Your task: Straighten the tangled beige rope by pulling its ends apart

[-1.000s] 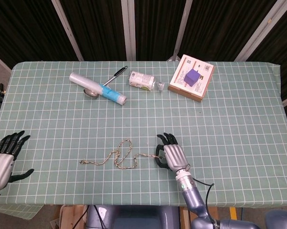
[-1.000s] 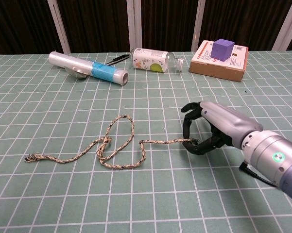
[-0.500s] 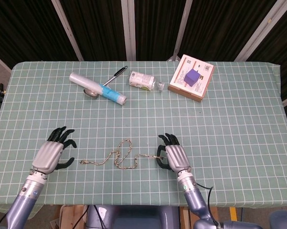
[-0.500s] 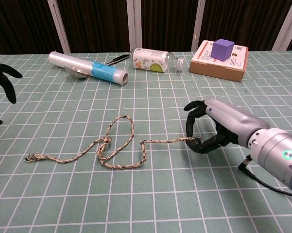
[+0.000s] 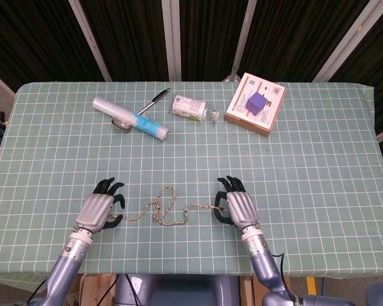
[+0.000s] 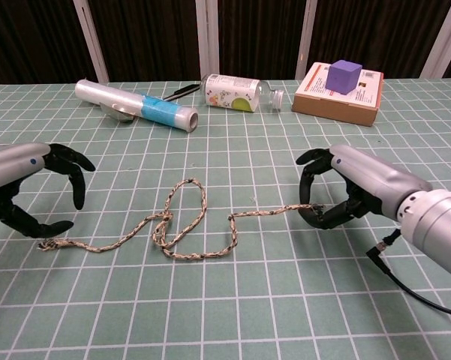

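The beige rope (image 5: 169, 213) lies tangled in loops near the table's front edge, also seen as rope (image 6: 181, 234) in the chest view. My right hand (image 5: 237, 205) pinches the rope's right end between thumb and a finger; the same right hand (image 6: 353, 191) shows the end at its fingertips. My left hand (image 5: 102, 207) hovers over the rope's frayed left end (image 6: 49, 242). The fingers of the left hand (image 6: 22, 187) are curved and apart, with nothing held between them.
At the back lie a clear plastic roll with a blue band (image 5: 130, 118), a spoon with a black handle (image 5: 154, 100), a small bottle on its side (image 5: 191, 107) and a flat box with a purple cube on it (image 5: 256, 103). The table's front edge is close to both hands.
My left hand has come in from the left edge to the rope's left end. My right hand has shifted slightly right, drawing the rope's right end with it.
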Robot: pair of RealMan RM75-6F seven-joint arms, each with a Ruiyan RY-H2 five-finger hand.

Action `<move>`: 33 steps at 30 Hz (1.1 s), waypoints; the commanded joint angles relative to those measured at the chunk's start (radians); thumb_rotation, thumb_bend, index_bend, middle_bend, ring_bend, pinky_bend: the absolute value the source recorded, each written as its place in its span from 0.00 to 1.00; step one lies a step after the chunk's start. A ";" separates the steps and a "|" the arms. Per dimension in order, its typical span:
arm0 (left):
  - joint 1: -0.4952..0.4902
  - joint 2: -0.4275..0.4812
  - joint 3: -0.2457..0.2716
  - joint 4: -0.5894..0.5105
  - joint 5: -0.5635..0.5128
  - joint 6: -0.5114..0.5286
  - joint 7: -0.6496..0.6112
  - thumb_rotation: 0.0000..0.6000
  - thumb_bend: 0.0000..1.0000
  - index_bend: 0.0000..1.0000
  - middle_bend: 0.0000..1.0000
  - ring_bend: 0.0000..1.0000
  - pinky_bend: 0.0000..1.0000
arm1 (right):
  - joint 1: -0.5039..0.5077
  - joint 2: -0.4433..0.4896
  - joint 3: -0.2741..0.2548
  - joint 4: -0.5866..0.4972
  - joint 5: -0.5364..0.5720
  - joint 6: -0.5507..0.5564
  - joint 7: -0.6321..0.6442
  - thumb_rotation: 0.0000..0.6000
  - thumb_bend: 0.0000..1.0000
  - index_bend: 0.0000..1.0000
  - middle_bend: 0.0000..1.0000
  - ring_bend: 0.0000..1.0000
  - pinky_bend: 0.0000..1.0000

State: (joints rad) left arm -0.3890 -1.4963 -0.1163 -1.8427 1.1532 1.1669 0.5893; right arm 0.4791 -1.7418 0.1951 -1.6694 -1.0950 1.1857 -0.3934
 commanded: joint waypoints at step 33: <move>-0.046 -0.094 0.051 0.090 -0.104 0.013 0.060 1.00 0.46 0.52 0.12 0.00 0.00 | 0.000 0.021 -0.004 -0.009 0.015 0.013 0.011 1.00 0.46 0.66 0.16 0.00 0.00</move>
State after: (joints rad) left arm -0.4343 -1.5895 -0.0654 -1.7534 1.0499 1.1803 0.6500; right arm 0.4795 -1.7205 0.1916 -1.6782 -1.0796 1.1989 -0.3826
